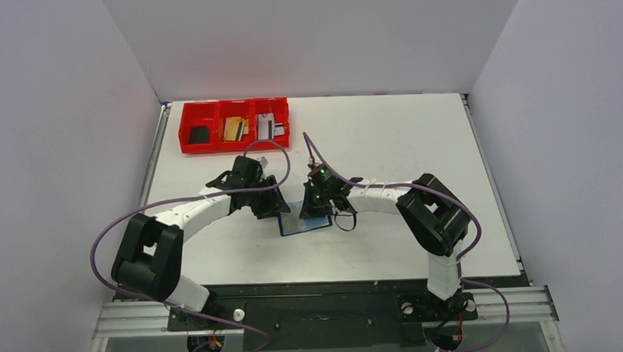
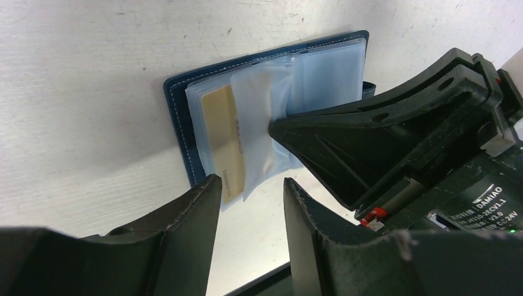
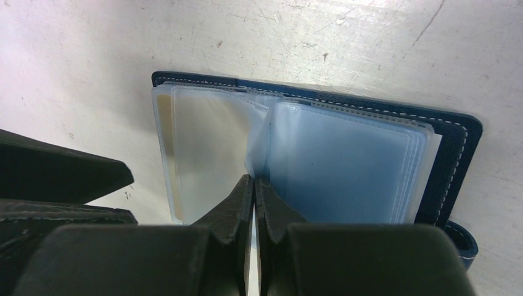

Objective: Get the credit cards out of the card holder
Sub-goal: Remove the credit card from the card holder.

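Note:
The navy card holder [image 1: 302, 225] lies open on the table, its cover [image 2: 176, 117] [image 3: 456, 160] framing clear sleeves. My right gripper [image 3: 254, 179] [image 1: 313, 211] is shut on the edge of one clear sleeve [image 3: 259, 139] [image 2: 259, 102] and holds it raised. A tan-gold credit card [image 2: 225, 139] lies in a sleeve on the other half, its end still inside. Just short of that end, my left gripper [image 2: 250, 180] [image 1: 272, 210] stands open with nothing between its fingers.
At the back left stands a red three-compartment tray [image 1: 213, 145] holding a black card [image 1: 200, 134], a gold card [image 1: 233, 129] and a silvery card [image 1: 267, 127]. The two grippers are close together over the holder. The table's front edge [image 2: 277, 274] is near.

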Robot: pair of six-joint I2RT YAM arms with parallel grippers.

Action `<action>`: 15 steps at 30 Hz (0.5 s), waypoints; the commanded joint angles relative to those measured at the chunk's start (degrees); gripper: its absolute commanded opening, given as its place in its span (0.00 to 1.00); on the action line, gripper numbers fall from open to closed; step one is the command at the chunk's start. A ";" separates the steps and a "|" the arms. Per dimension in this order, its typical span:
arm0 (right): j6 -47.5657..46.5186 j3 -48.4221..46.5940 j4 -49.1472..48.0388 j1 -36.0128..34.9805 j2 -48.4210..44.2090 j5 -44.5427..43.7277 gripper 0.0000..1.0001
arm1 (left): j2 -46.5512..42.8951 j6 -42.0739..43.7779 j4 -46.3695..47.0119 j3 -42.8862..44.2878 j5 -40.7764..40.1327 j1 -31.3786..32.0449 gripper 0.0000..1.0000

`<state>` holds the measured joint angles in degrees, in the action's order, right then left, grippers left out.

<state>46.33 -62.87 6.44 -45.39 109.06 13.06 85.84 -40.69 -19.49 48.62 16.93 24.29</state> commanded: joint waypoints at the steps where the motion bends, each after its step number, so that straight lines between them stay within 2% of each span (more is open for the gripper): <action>1: -1.06 3.29 4.07 0.43 3.37 -3.58 0.00 | 1.57 -0.81 4.54 2.52 2.25 0.91 0.39; 10: -0.97 3.75 3.82 0.63 3.05 -3.69 0.00 | 6.43 -0.65 7.59 3.04 2.41 2.45 0.39; 15: -0.90 3.83 3.84 0.67 2.52 -3.74 0.00 | 8.96 -1.20 9.25 3.13 2.19 3.30 0.34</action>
<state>47.00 -62.17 5.39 -44.93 108.99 14.09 93.41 -41.43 -14.63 49.52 18.48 26.83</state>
